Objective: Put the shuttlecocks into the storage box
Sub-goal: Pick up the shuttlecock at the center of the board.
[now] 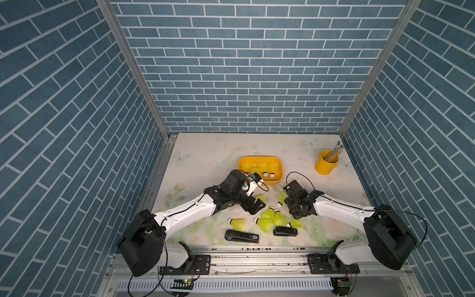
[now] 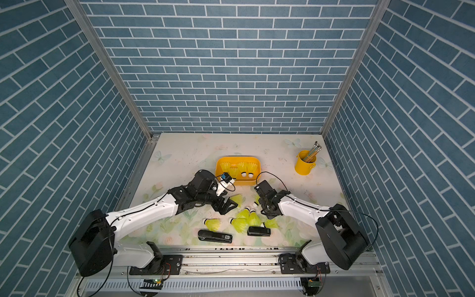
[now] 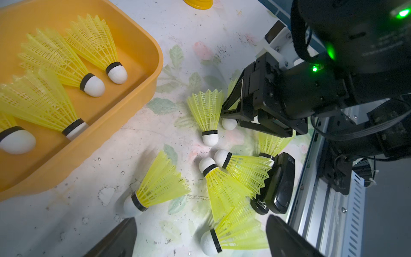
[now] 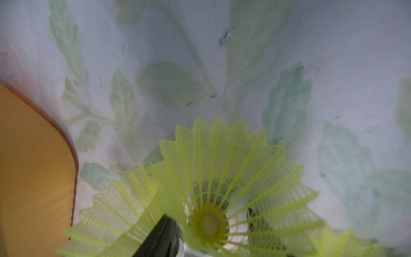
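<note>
Nearest the lens, at the lower left of a top view, the left arm's shoulder housing [image 1: 140, 244] is filling the corner. From it the arm is reaching up and right to the left gripper [image 1: 254, 205], whose jaws are standing wide and empty over the loose shuttlecocks [image 1: 267, 221] lying on the table [image 1: 205, 159] below centre. Just above, the storage box [image 1: 272, 182] is sitting at centre and holding the stored shuttlecocks [image 1: 263, 168] in a row, heads toward the lower edge. Right of centre, the right gripper [image 3: 231, 117] is standing part open at the white head of a shuttlecock [image 1: 282, 198], whose skirt is pointing up and right. The deciding relation: the box is lying up and left of this gripper, near it, with its long side running across the frame, so the right arm appears the one to deliver. The left arm's wrist [image 1: 239, 183] is covering the box's lower left corner. The right fingertips are staying hidden in both top views, and the right wrist view is blurring all but skirts.
</note>
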`<state>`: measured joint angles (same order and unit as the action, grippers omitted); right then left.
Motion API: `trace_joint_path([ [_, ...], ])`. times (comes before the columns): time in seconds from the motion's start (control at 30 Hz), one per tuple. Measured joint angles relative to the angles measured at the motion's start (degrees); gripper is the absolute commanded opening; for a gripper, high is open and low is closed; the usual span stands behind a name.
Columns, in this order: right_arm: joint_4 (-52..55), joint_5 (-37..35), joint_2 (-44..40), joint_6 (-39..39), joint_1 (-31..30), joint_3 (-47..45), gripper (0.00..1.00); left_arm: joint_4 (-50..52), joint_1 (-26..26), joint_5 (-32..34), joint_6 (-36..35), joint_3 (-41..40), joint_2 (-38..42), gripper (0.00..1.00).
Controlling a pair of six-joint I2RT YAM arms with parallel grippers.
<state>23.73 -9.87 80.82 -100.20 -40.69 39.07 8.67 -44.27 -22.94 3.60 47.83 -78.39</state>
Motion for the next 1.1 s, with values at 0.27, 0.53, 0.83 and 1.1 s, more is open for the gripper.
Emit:
trace_joint_path([
  [0.27, -1.53, 0.31, 1.49, -0.46, 0.0, 0.72, 0.47, -0.02, 0.0, 0.44, 0.0, 0.02, 0.0, 1.0],
  [0.53, -2.05, 0.35, 2.47, -1.53, 0.0, 0.9, 0.26, -0.02, -0.02, 0.85, 0.0, 0.02, 0.0, 0.99],
  [0.83, -0.7, -1.44, 2.27, -0.7, 0.11, 1.75, 0.17, -0.07, 0.0, 1.51, 0.22, 0.0, 0.0, 1.0],
  [1.1, 5.05, -9.9, -4.72, 4.92, 0.11, 4.5, 0.12, -0.9, 1.27, 2.08, 1.42, 0.02, 0.07, 0.99],
])
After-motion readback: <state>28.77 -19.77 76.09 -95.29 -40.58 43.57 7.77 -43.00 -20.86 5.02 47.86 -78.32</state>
